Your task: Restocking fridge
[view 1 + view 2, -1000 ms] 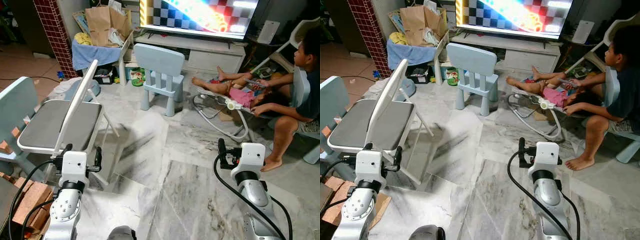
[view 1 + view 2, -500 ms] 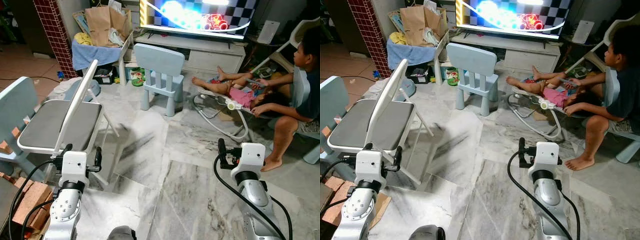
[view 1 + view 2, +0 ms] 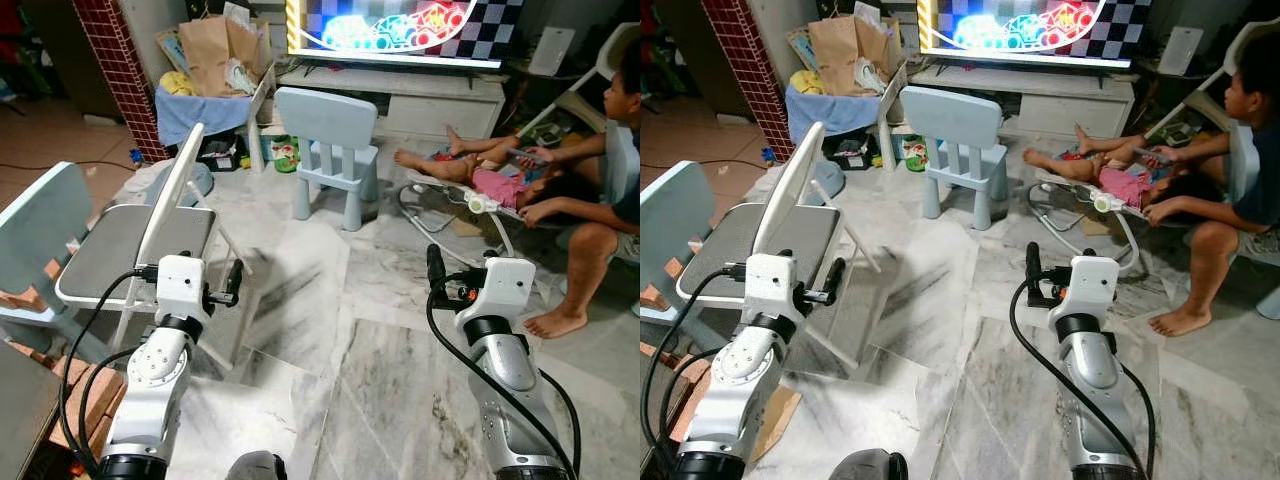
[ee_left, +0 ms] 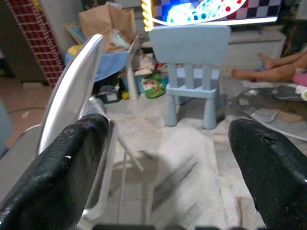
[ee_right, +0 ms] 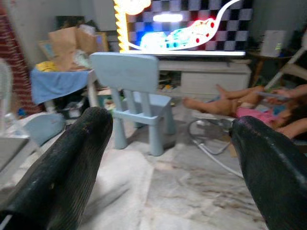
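change: whole view has slid since a sec ago, so the cam moved w/ us; our left arm has come up and inward, its gripper now nearer the folding chair; tv picture has changed too.
left gripper (image 3: 233, 283): held out low in front, just beside the folding chair (image 3: 150, 225); fingers (image 4: 67, 172) spread wide, nothing between them.
right gripper (image 3: 436, 272): held out over the marble floor (image 3: 340, 330), fingers (image 5: 72, 158) wide apart, nothing in them.
task's thing: we see no fridge and no stock items here, so can't place either rel. to the grippers; this is a living rm.
ahead: small light-blue kid's chair (image 3: 328, 150) straight in front, well apart from both grippers; tv (image 3: 400, 25) on a low white stand behind it.
our right: a person (image 3: 610, 200) sits on a small light-blue chair by a baby bouncer (image 3: 470, 205) w/ a small child lying in it.
our left: blue chair (image 3: 40, 240) beside the folding one; paper bags (image 3: 225, 50) in a blue-draped bin by the brick pillar.
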`<state>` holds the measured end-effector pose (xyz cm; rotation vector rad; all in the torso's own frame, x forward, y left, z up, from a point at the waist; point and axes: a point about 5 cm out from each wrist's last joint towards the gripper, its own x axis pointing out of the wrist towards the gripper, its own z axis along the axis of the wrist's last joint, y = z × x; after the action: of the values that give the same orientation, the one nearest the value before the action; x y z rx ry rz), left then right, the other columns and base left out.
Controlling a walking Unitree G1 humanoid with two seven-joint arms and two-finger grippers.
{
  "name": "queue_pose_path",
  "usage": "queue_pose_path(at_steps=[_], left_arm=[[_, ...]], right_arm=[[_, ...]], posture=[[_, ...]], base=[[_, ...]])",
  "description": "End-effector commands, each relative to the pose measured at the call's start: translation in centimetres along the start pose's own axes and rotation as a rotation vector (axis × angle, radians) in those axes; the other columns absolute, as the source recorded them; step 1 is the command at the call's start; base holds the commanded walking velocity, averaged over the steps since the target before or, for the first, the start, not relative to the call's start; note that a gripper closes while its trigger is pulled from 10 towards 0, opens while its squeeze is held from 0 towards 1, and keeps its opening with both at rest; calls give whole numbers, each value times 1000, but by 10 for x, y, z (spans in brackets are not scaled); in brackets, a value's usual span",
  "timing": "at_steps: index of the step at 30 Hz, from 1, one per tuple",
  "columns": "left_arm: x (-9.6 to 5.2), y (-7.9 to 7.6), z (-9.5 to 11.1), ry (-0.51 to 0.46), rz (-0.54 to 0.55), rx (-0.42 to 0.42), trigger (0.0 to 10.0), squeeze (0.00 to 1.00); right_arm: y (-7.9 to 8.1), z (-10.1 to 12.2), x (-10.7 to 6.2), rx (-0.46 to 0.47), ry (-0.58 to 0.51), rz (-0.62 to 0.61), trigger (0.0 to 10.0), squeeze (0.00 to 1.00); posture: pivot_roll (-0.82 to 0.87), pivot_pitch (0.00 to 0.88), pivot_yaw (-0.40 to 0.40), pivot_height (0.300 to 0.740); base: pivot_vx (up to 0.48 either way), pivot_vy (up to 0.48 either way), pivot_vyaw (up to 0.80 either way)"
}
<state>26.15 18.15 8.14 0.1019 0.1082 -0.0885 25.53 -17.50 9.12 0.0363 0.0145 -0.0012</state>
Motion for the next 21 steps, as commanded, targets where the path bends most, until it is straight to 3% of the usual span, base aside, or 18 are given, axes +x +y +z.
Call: queue_pose_path(at_steps=[1, 5, 10, 14, 21], left_arm=[[-11, 9, -6, 40, 45, -16, 10000, 0], [-34, 10, -22, 87, 60, -51, 10000, 0], [-43, 5, -30, 118, 77, -64, 10000, 0], [-36, 0, -29, 118, 59, -45, 10000, 0], [-18, 6, -16, 72, 35, -2, 10000, 0]], right_arm=[[-2, -1, -8, -25, 17, 19, 10000, 0], [-9, -11, -23, -52, 67, 40, 10000, 0], [-10, -13, -25, -66, 77, 50, 10000, 0], [-8, -11, -16, -43, 69, 38, 10000, 0], [-4, -5, -5, -26, 37, 25, 10000, 0]], posture=[[75, 0, 29, 740], [87, 0, 4, 740], [87, 0, -8, 740], [85, 0, -4, 740], [68, 0, 21, 740]], base=[[0, 0, 0], [0, 0, 0], [0, 0, 0], [-278, 278, 0], [-297, 380, 0]])
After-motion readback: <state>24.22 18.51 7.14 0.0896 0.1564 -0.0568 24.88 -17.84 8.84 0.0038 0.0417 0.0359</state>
